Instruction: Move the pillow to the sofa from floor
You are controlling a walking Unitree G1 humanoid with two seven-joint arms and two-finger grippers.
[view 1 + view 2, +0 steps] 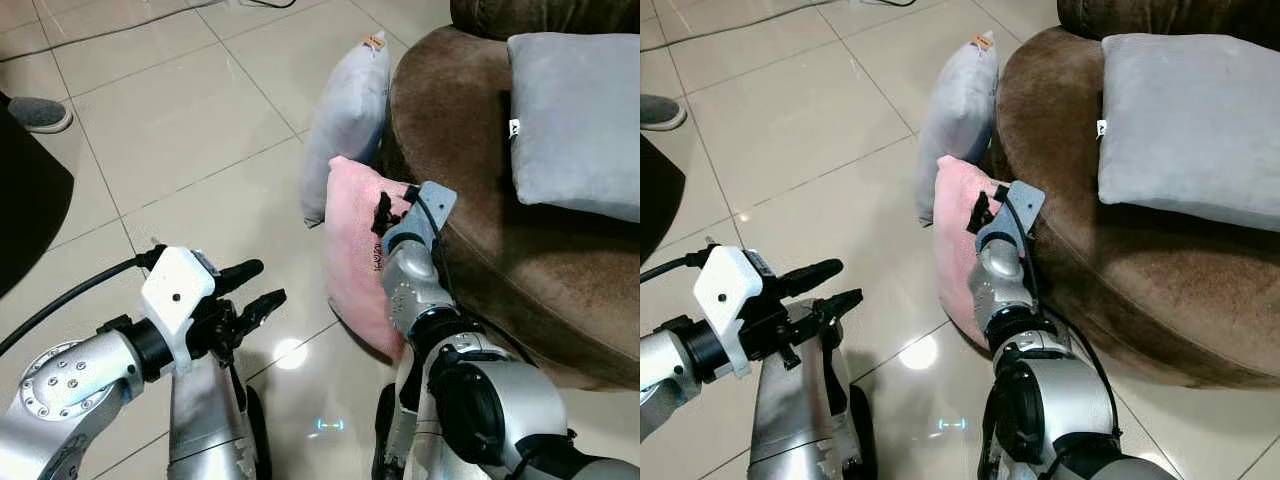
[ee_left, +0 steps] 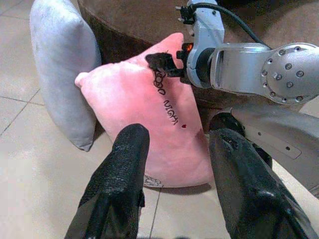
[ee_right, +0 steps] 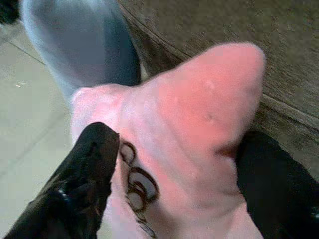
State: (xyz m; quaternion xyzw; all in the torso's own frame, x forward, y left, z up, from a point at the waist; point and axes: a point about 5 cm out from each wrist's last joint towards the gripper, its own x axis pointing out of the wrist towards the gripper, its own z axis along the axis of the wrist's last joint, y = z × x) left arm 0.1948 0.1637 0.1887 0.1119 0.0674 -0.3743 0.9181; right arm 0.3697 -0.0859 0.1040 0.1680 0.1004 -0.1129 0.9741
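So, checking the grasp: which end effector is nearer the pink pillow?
Right end effector: fingers straddle the pink pillow's top corner. Left end effector hangs open, apart from it.

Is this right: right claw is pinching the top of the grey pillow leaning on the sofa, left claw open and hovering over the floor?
Not quite. The right claw is open around the top corner of the pink pillow, not the grey pillow behind it; the right wrist view shows pink fabric between its fingers. The rest holds: both pillows lean on the sofa, and the left claw is open over the floor.
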